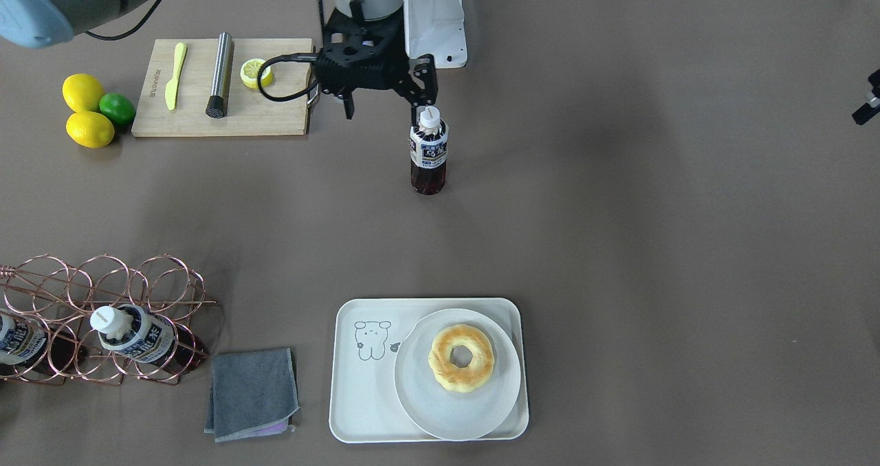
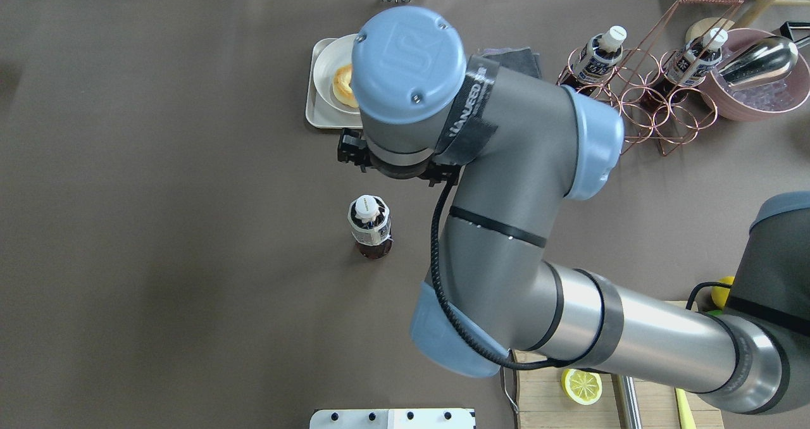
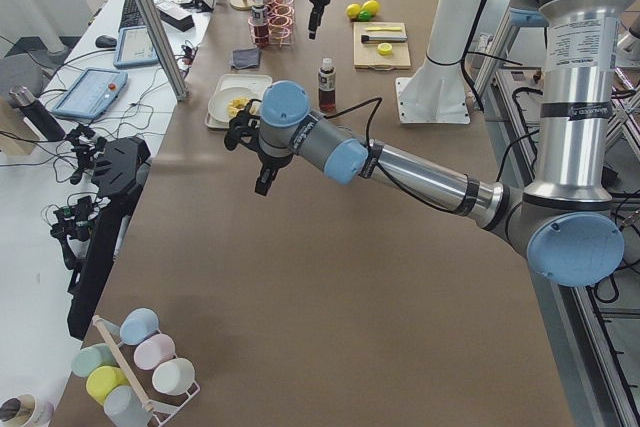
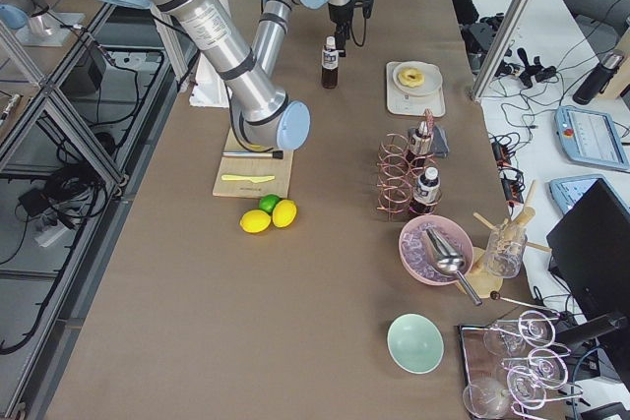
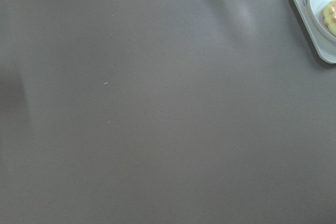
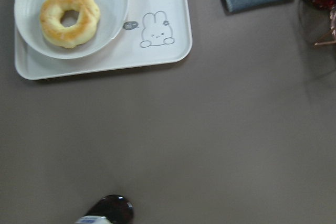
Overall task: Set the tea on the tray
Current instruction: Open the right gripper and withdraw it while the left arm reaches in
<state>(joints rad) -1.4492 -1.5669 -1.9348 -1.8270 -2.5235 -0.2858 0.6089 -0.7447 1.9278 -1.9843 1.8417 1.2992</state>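
The tea (image 1: pixel 428 151), a small bottle of dark red-brown liquid with a white cap, stands upright on the brown table about mid-width. It also shows in the overhead view (image 2: pixel 370 228). My right gripper (image 1: pixel 383 112) hangs open and empty above the bottle, a little to its left and towards the tray. The cream tray (image 1: pixel 357 397) with the rabbit drawing lies towards the operators' side and carries a round plate (image 1: pixel 481 411) with a doughnut (image 1: pixel 461 357). My left gripper (image 3: pixel 250 162) hovers over bare table; it is open.
A copper wire rack (image 1: pixel 137 280) with two more tea bottles stands beside a folded grey cloth (image 1: pixel 253 394). A wooden cutting board (image 1: pixel 275 115) holds a yellow knife, a metal rod and a lemon half. Two lemons and a lime (image 1: pixel 89 112) lie beside it.
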